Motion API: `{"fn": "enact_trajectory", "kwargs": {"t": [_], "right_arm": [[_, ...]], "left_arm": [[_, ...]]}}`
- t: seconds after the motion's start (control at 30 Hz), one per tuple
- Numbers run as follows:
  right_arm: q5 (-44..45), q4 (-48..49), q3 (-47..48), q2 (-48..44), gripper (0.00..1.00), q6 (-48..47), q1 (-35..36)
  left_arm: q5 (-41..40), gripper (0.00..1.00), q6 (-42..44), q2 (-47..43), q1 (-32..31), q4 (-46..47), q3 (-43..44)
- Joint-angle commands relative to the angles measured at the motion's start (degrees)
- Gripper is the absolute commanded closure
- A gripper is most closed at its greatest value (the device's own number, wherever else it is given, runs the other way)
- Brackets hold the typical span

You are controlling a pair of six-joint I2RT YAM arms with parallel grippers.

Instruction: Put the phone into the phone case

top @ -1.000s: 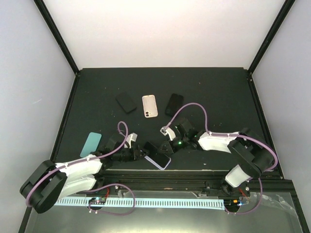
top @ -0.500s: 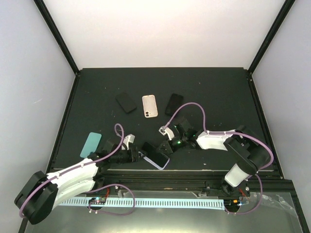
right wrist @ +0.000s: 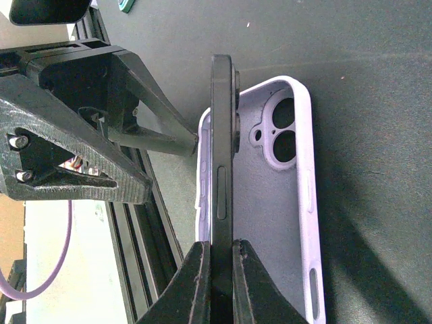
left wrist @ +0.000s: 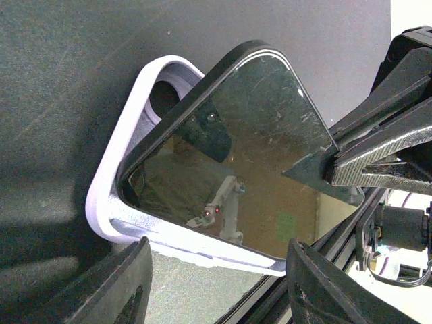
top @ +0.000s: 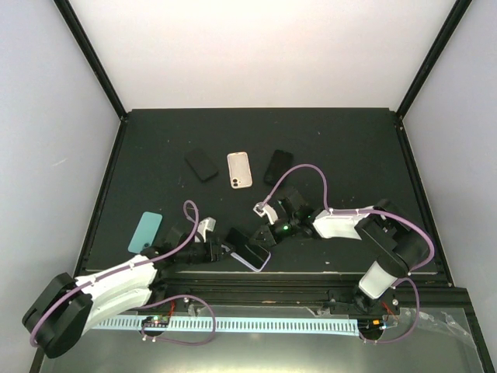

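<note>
Two grippers meet at the near edge of the black table (top: 349,148).

- Left gripper (left wrist: 219,255): fingers spread and released, straddling the lavender case (left wrist: 111,196). One tip seems to touch its rim, though the view is too poor to be sure.
- Right gripper (right wrist: 219,248): clenched on one long edge of the phone (right wrist: 221,169).
- Phone: black, tilted, one long edge down inside the case and the other raised. The case lies flat on the table.
- Further out, left: teal cover (top: 145,231).
- Far row: black slab (top: 202,164), pale case (top: 239,169), second black slab (top: 278,166).
</note>
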Motion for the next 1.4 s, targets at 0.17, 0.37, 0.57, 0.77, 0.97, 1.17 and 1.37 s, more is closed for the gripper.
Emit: {"fn": "enact_trajectory", "kwargs": {"t": [0.17,0.37,0.57,0.77,0.97,1.17,1.37], "right_arm": [[2.84,-0.53,0.38,3.92,0.98,-0.75,-0.05],[2.88,-1.53,1.32,6.21,0.98,-1.38,-0.05],[4.78,-1.6,0.08,4.85,0.95,0.66,-0.02],[9.19,-5.12,-0.47,-0.92,0.82,2.55,-0.03],[12.34,-7.88,-0.12,-4.47,0.66,3.84,-0.07],[15.69,-10.21,1.32,-5.1,0.53,4.46,-0.06],[13.82,-8.02,2.11,-1.51,0.47,5.32,-0.06]], "left_arm": [[-2.73,0.43,-1.35,6.0,-3.01,-2.14,2.19],[-3.83,0.42,-3.93,9.53,-4.55,3.48,0.76],[-5.0,0.43,-2.58,8.69,-4.78,-1.1,3.66],[-8.53,0.43,-3.17,2.03,-4.83,-11.13,6.17],[-9.26,0.42,-4.69,-1.78,-4.78,-14.28,4.21],[-9.05,0.43,-4.34,-0.58,-4.78,-13.77,3.27],[-8.68,0.48,-4.03,2.91,-4.78,-9.15,3.16]]}}
